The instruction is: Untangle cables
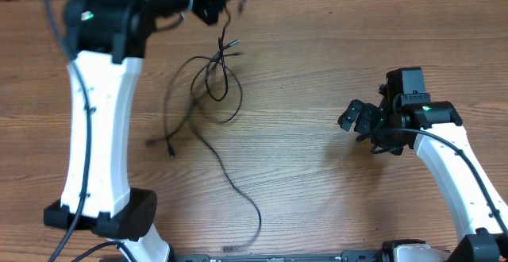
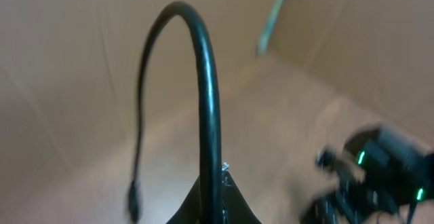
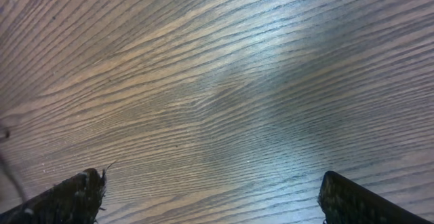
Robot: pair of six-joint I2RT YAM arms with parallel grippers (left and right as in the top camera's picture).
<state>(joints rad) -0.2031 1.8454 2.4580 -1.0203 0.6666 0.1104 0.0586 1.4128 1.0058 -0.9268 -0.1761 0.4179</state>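
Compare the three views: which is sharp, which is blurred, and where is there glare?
Overhead: evenly lit, cables sharp with faint shadows on the table. Left wrist: blurred throughout, the looped cable and everything behind it soft. Right wrist: wood grain crisp, with a pale glare patch across the middle.

My left gripper (image 1: 221,9) (blurred, at the top edge) seems to pinch a strand of the cables (image 1: 213,83), whose loops lie on the table (image 1: 317,55) below it. My right gripper (image 1: 355,119) hangs spread, well apart from them.
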